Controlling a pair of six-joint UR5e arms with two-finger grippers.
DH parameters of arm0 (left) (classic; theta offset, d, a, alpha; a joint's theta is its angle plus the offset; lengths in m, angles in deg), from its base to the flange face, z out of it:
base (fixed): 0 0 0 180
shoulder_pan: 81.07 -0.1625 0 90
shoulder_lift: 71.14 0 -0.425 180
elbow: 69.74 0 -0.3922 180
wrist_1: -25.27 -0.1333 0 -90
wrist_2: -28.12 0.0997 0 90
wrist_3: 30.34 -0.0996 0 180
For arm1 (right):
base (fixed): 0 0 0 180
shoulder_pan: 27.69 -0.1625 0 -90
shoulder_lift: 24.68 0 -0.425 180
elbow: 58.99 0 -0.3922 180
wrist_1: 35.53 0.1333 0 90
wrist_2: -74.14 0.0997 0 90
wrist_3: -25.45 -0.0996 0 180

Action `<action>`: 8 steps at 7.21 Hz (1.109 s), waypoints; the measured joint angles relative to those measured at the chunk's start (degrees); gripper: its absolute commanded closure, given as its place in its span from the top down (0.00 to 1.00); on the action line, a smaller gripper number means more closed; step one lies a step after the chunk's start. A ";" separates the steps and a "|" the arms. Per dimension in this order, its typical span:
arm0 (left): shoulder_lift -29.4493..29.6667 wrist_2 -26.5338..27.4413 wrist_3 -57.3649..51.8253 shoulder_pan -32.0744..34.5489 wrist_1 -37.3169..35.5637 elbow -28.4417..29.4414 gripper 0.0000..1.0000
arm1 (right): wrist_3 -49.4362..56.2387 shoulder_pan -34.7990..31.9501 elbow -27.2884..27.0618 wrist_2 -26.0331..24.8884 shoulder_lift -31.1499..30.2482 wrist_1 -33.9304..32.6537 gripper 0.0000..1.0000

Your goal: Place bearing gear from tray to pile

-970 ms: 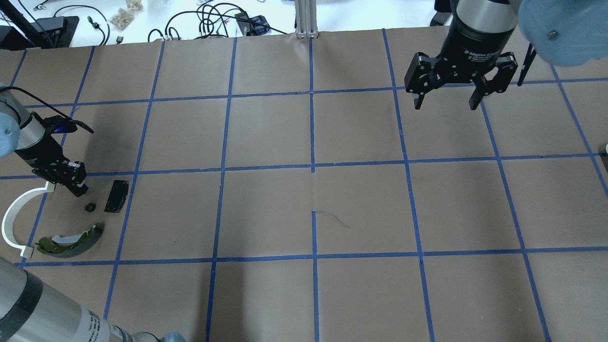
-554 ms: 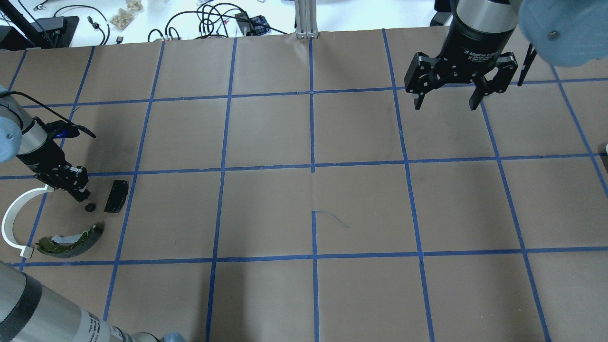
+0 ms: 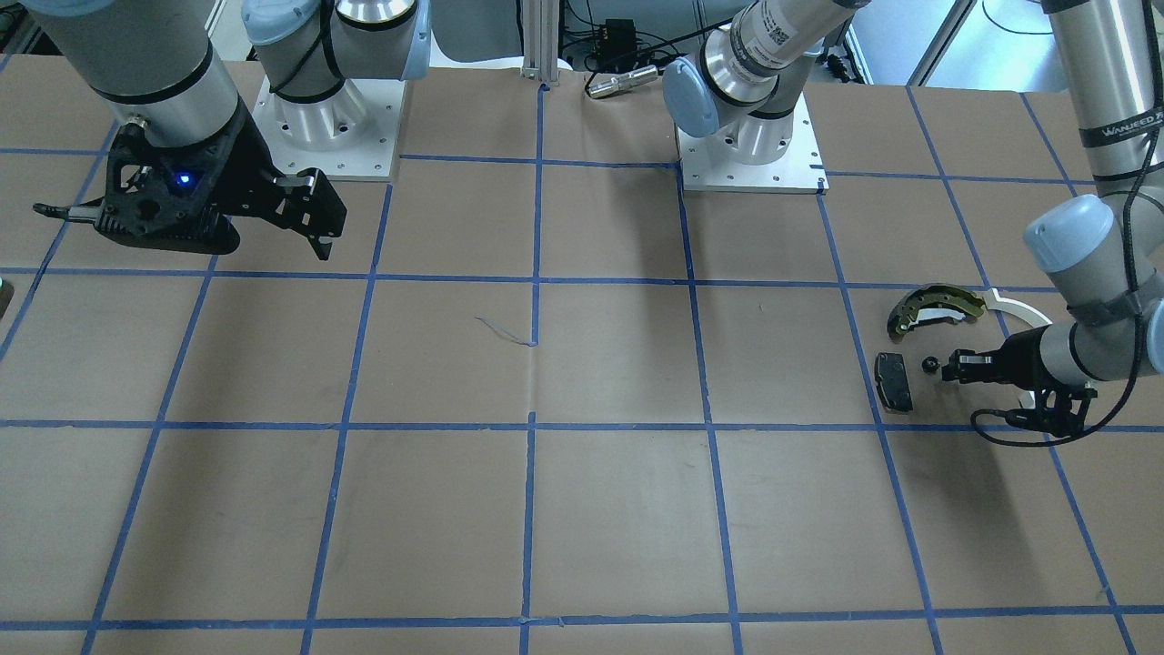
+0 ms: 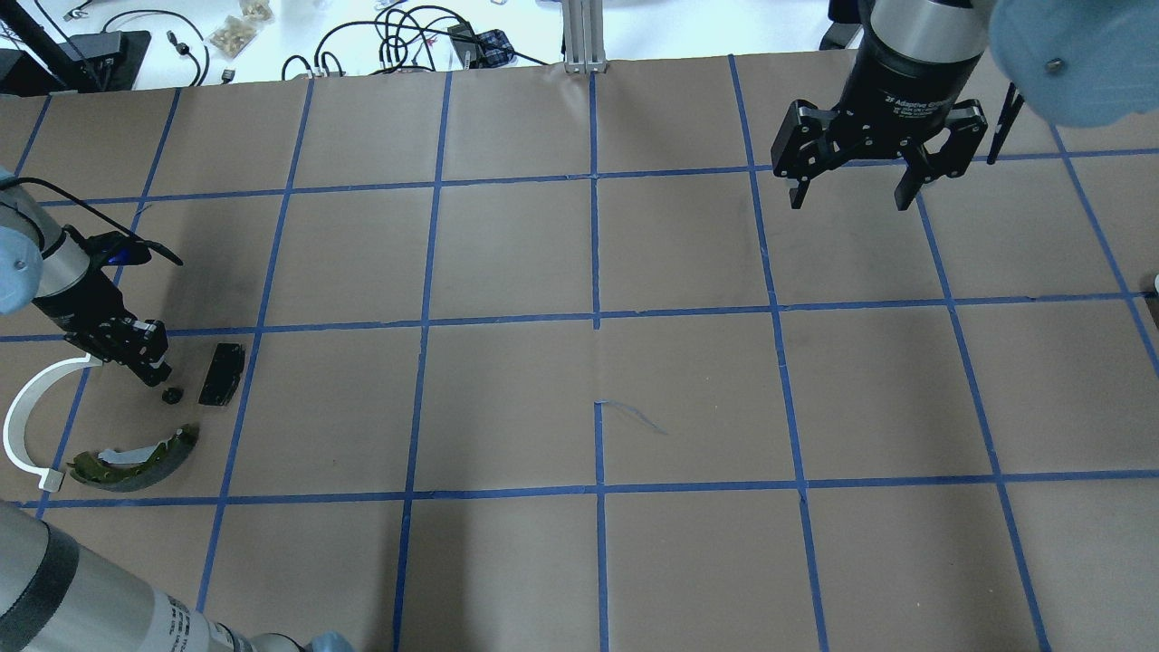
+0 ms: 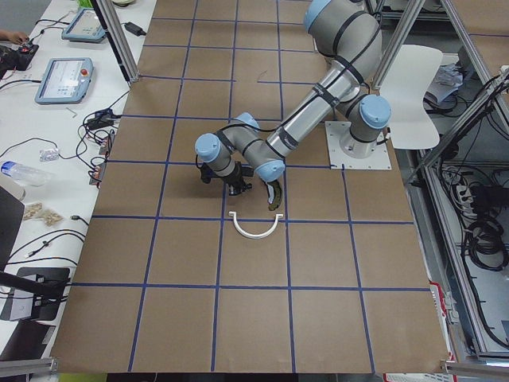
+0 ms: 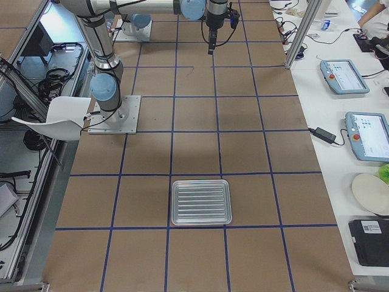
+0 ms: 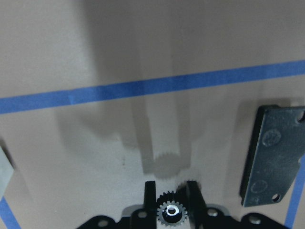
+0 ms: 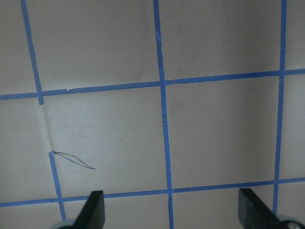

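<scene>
The small black bearing gear [image 7: 171, 211] sits between the tips of my left gripper [image 7: 171, 188], which is shut on it just above the paper. In the overhead view the gear [image 4: 171, 395] is at the tip of the left gripper [image 4: 161, 378], inside the pile: black pad [image 4: 222, 373], olive-yellow brake shoe [image 4: 136, 457], white arc strip [image 4: 23, 417]. The front view shows the gear [image 3: 929, 364] beside the pad [image 3: 893, 380]. My right gripper [image 4: 849, 195] is open and empty, high at the far right. The metal tray [image 6: 201, 202] shows only in the exterior right view.
The table is brown paper with a blue tape grid [image 4: 596, 317]. Cables and small parts lie beyond the far edge [image 4: 398, 36]. The pad also shows in the left wrist view [image 7: 274, 162], right of the fingers. A blue tape line [image 7: 152, 86] runs ahead of them.
My left gripper has shifted slightly toward the pile. The right arm has not moved.
</scene>
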 measured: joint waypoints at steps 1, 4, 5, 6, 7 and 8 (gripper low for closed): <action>0.00 0.01 -0.28 -0.31 -0.09 -0.12 0.33 | 0.00 0.00 0.00 0.00 0.00 0.00 1.00; -0.41 -0.01 -1.91 -1.81 -0.54 -1.05 0.48 | 0.06 0.00 0.00 0.00 0.00 0.06 1.00; -0.47 -0.04 -1.93 -1.80 -0.58 -1.14 0.83 | 0.06 0.00 0.00 0.00 0.00 0.05 1.00; -0.53 -0.06 -1.94 -1.76 -0.58 -1.19 1.00 | 0.03 0.00 0.00 0.00 0.00 0.01 1.00; -0.73 -0.12 -1.83 -1.66 -0.42 -0.94 1.00 | 0.01 0.00 0.00 0.00 0.00 -0.01 1.00; -1.27 -0.32 -1.60 -1.42 -0.18 -0.29 1.00 | 0.00 0.00 0.00 0.00 0.00 -0.02 1.00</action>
